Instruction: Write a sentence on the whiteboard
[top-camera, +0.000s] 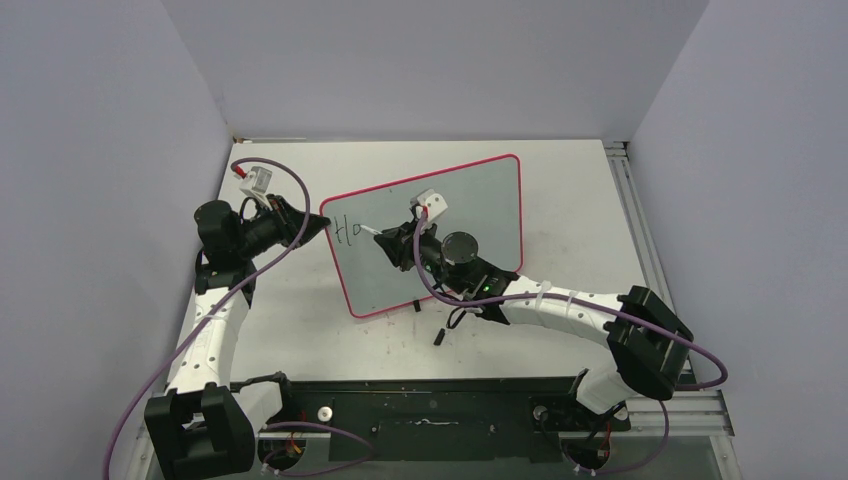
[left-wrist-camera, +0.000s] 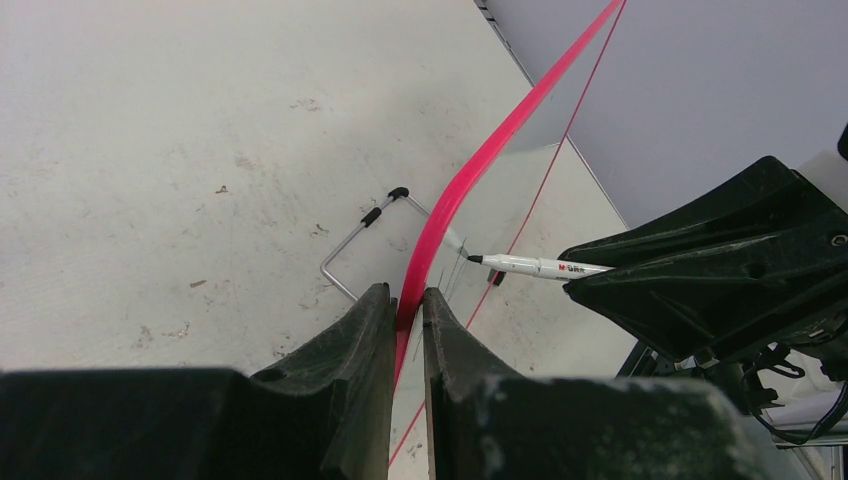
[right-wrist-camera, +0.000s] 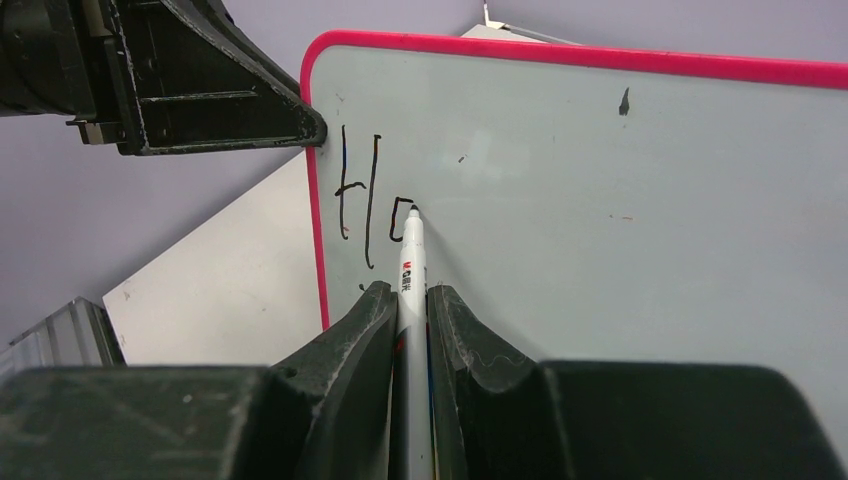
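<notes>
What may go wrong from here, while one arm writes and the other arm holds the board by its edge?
1. The left gripper holds the whiteboard only by its thin red rim, at one edge. A push from the pen might tilt or slide the board.
2. The pen tip touches the board at the unfinished second letter. If the pen slips in the right gripper, the lettering may come out crooked.

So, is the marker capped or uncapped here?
Uncapped: the marker shows a bare black tip touching the whiteboard, with the right gripper holding it.
</notes>
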